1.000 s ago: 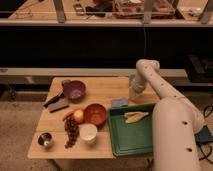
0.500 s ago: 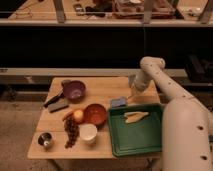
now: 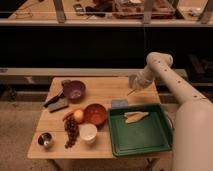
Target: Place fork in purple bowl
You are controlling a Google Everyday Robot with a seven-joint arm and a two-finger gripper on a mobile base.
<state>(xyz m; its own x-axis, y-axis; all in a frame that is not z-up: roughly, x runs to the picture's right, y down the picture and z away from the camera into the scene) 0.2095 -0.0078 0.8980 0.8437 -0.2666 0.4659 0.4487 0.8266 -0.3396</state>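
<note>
The purple bowl (image 3: 74, 90) stands at the table's back left, with nothing in it that I can see. My gripper (image 3: 133, 83) hangs over the back right of the table, well to the right of the bowl and above the green tray's far edge. A slim fork (image 3: 131, 92) slants down and to the left from the gripper, held clear of the table.
A green tray (image 3: 150, 137) at the front right holds broad pale yellowish pieces (image 3: 136, 116). An orange-brown bowl (image 3: 95, 114), a white cup (image 3: 88, 133), dark grapes (image 3: 71, 131), a metal cup (image 3: 45, 140), a black-handled tool (image 3: 53, 99) and a grey-blue pad (image 3: 119, 103) also lie on the table.
The arm has lifted. The gripper is now higher, with the fork hanging from it.
</note>
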